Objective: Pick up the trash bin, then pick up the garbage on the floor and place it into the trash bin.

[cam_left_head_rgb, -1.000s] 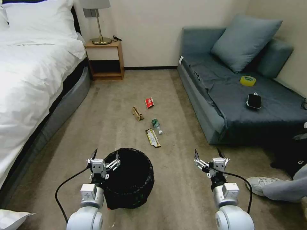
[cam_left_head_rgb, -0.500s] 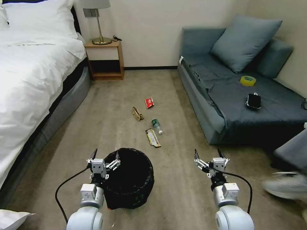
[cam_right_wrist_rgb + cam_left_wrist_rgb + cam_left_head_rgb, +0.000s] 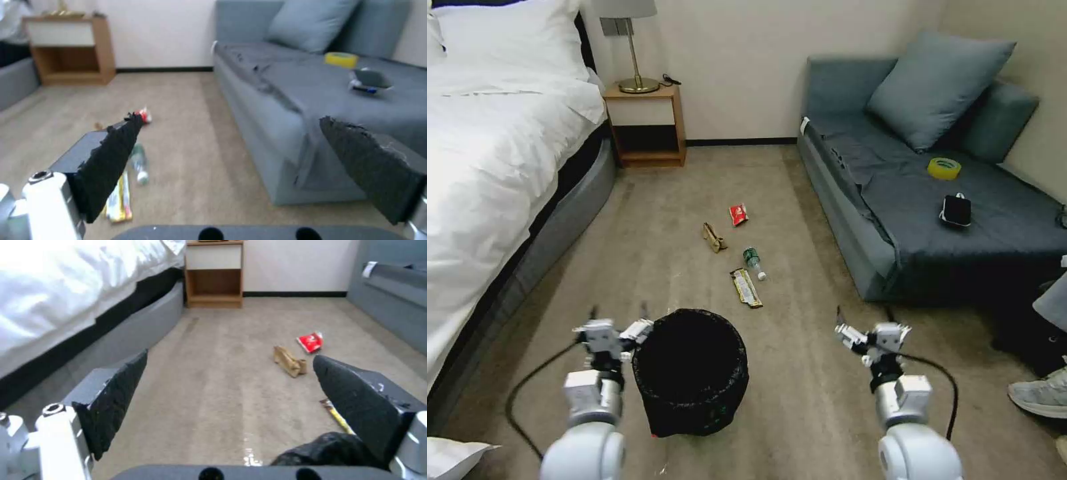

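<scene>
A black-lined trash bin [image 3: 690, 370] stands upright on the beige carpet [image 3: 800, 373] between a white bed [image 3: 487, 173] and a grey sofa [image 3: 934, 207], directly in front of the robot. The left gripper [image 3: 617, 319] hovers just beside the bin's rim on the bed side, fingers [image 3: 113, 396] spread wide and holding nothing; a fold of the black bag shows near one fingertip in the left wrist view. The right gripper [image 3: 864, 317] hangs over bare carpet on the sofa side, well apart from the bin, its fingers [image 3: 111, 156] likewise parted and empty.

Beyond the bin, four bits of garbage lie scattered on the floor: a long yellow-brown wrapper [image 3: 746, 287] nearest, a small clear bottle [image 3: 754, 262] with a green label just past it, a crumpled tan paper [image 3: 714, 237], and a red snack packet [image 3: 738, 214] farthest away. A yellow tape roll [image 3: 944, 168] and a black phone [image 3: 956, 210] rest on the sofa.
</scene>
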You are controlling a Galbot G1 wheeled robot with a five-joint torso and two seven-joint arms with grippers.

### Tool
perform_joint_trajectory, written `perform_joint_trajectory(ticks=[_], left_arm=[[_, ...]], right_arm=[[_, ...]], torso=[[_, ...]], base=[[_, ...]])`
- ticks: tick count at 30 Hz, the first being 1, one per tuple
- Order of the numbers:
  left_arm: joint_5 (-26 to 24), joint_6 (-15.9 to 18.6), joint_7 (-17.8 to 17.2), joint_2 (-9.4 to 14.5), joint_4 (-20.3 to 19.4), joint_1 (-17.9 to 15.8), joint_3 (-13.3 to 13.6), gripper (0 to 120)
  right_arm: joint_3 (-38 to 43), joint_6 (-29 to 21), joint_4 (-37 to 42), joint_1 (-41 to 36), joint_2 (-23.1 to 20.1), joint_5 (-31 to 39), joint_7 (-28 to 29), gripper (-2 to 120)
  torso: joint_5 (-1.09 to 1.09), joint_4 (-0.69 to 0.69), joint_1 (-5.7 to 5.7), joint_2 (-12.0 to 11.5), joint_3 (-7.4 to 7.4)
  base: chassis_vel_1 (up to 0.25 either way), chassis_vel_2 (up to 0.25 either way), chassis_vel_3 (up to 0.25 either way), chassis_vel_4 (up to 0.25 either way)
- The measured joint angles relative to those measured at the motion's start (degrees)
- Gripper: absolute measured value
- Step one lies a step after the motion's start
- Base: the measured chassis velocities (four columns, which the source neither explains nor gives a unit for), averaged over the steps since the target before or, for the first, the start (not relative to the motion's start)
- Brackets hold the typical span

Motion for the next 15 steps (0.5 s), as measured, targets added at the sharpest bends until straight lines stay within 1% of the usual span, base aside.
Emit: perform_joint_trajectory(ticks=[1, 3, 4, 7, 9, 11, 15], left_arm=[[-0.2, 0.1, -0.2, 0.5, -0.4, 0.2, -0.4, 100], [-0.2, 0.1, -0.3, 0.7, -0.5, 0.3, -0.6, 100], [-0.4, 0.2, -0.5, 1.3, -1.2, 0.7, -0.7, 100], [-2.1, 1.2, -1.8, 2.9, -2.2, 1.1, -0.7, 100], [-2.2, 1.3, -1.9, 3.1, -2.2, 1.1, -0.7, 100], [-2.8, 1.7, -2.2, 3.8, -2.3, 1.1, -0.7, 100], [-3.1, 2.0, -2.5, 4.4, -2.3, 1.1, -0.8, 100]], right_arm=[[-0.3, -2.7, 2.9, 0.2, -0.3, 1.1, 2.1, 100], [-0.3, -3.3, 3.5, 0.3, -0.3, 1.3, 2.5, 100], [-0.3, -4.9, 5.4, 0.3, -0.7, 2.2, 3.8, 100], [1.1, -5.4, 7.3, -0.2, -2.8, 3.2, 4.5, 100], [1.1, -5.4, 7.3, -0.3, -2.9, 3.2, 4.5, 100], [1.3, -5.4, 7.4, -0.5, -3.3, 3.3, 4.5, 100], [1.3, -5.4, 7.5, -0.7, -3.6, 3.3, 4.5, 100]], torso=[[-0.01, 0.0, 0.0, 0.0, 0.0], [-0.01, 0.0, 0.0, 0.0, 0.0], [0.01, 0.01, 0.0, 0.0, 0.0], [-0.01, 0.0, 0.0, 0.0, 0.0], [0.0, 0.0, 0.0, 0.0, 0.0], [0.02, -0.01, 0.0, 0.0, 0.0], [0.01, 0.0, 0.0, 0.0, 0.0]], base=[[0.0, 0.0, 0.0, 0.0], [0.0, 0.0, 0.0, 0.0], [0.0, 0.0, 0.0, 0.0], [0.0, 0.0, 0.0, 0.0], [0.0, 0.0, 0.0, 0.0], [0.0, 0.0, 0.0, 0.0], [0.0, 0.0, 0.0, 0.0]])
